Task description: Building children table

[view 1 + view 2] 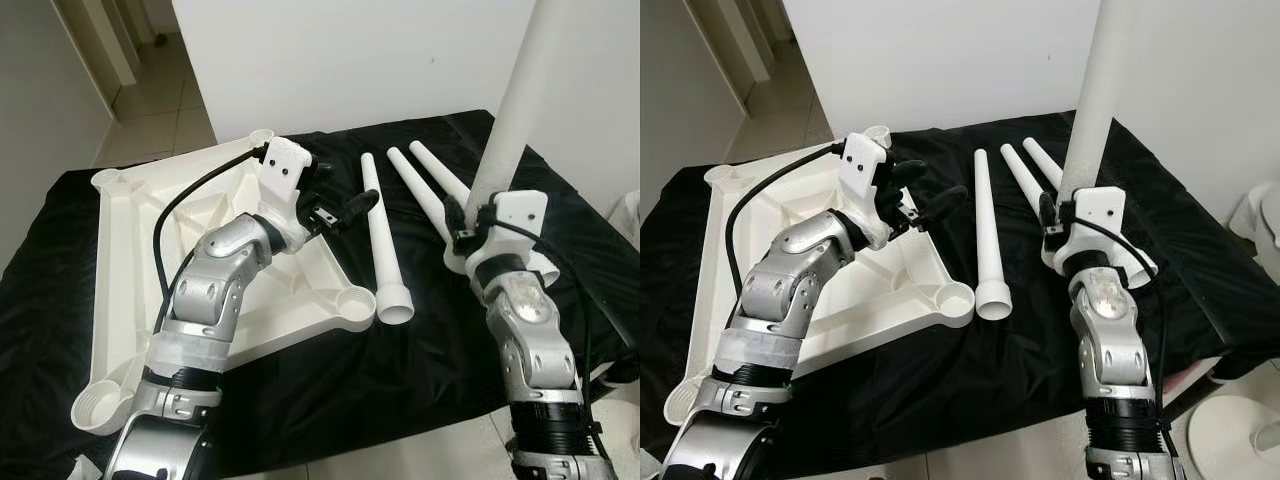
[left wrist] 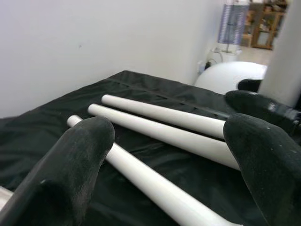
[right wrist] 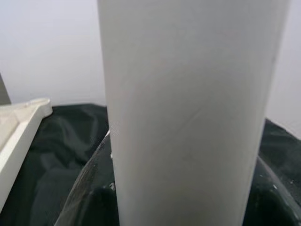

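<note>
The right pincer (image 1: 462, 228) is clamping one leg (image 1: 510, 110) upright near the table's right edge; the left pincer (image 1: 335, 212) is hovering open beside the upturned tabletop (image 1: 130, 260). Risk: the tall leg tilting and missing its socket (image 1: 357, 302).

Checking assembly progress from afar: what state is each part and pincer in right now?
Tabletop: upside down on the black cloth, sockets up, no legs fitted.
Three loose legs: lying flat beside it.
Fourth leg: held upright.
Right pincer: shut on fourth leg.
Left pincer: open, above the tabletop's edge.
</note>
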Motion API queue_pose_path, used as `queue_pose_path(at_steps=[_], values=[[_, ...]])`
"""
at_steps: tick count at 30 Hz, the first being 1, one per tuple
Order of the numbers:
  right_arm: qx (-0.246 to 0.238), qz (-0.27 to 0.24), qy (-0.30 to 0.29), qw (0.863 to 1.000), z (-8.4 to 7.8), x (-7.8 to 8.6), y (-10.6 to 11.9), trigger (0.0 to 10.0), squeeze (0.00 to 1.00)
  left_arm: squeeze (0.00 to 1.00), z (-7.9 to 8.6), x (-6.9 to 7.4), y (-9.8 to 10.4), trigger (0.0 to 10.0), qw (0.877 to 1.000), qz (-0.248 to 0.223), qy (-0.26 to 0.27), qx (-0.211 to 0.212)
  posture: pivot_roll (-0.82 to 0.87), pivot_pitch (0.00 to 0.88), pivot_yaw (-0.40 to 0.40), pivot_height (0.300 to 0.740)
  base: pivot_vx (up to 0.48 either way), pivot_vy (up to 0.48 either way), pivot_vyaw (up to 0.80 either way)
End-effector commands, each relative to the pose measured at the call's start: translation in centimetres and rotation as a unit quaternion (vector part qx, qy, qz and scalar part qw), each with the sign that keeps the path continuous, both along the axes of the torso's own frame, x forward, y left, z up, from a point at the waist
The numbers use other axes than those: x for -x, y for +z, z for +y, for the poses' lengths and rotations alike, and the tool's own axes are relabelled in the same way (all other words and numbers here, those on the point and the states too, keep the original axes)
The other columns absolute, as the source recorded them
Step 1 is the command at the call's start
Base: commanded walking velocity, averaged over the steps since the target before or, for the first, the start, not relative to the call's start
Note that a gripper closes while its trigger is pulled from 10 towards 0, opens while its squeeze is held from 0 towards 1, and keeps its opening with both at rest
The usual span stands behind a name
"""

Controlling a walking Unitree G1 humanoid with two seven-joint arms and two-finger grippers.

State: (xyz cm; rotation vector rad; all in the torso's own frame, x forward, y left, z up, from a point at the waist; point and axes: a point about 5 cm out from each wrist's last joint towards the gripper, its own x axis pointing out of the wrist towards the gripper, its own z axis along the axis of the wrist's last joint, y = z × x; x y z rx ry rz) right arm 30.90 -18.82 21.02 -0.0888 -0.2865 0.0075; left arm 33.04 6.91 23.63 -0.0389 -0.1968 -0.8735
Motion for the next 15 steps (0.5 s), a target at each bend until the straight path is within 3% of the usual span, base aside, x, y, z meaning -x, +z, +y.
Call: queue_pose_path(at_steps=[1, 10, 15], values=[[-0.004, 0.002, 0.001, 1.000, 0.7, -0.2, -0.4, 10.0, 0.00, 0.00, 2.3, -1.5, -1.1, 10.0, 0.978, 0.037, 0.204, 0.028, -0.06, 0.021, 0.066, 0.740, 0.000, 0.000, 0.00], [-0.044, 0.003, -0.027, 0.999, 1.0, 0.0, -0.9, 10.0, 0.00, 0.00, 3.7, -1.8, -2.5, 10.0, 0.961, 0.063, 0.262, 0.052, -0.05, 0.022, 0.008, 0.740, 0.000, 0.000, 0.00], [-0.044, 0.003, -0.040, 0.998, 0.7, 0.3, -1.2, 10.0, 0.00, 0.00, 4.3, -1.9, -2.8, 10.0, 0.960, 0.052, 0.273, 0.041, -0.05, 0.019, 0.015, 0.740, 0.000, 0.000, 0.00]])
